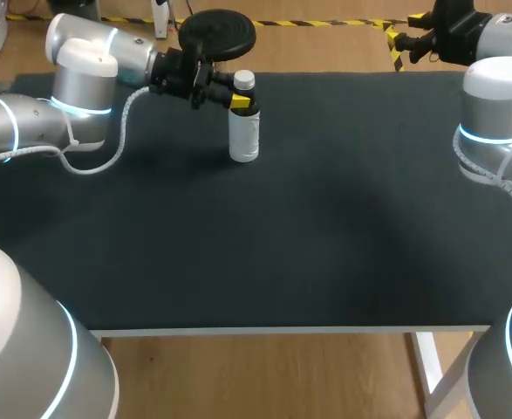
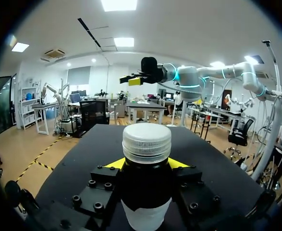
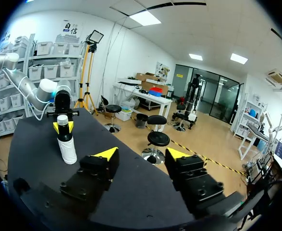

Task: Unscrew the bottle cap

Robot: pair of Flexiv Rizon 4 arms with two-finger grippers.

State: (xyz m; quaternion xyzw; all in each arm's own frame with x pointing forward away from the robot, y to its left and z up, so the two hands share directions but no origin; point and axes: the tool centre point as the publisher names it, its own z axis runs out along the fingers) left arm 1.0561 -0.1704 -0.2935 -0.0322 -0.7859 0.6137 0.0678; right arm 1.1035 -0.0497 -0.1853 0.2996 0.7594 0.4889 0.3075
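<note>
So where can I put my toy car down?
Anywhere on the bare table between the bottle and the near edge, or from the bottle across to the right arm. It's crowded only at the far left, where the left gripper clamps the bottle.

One bottle (image 1: 244, 140), one cap (image 1: 244, 80).

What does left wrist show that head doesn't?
Left wrist only: the cap's ribbed side close up, and yellow fingertips against the bottle on both sides just under it. Head only: the bottle's base, standing upright on the table, and the table's near edge. Both: bottle, cap, left gripper shut on the bottle, right gripper open, held off near the far edge.
</note>
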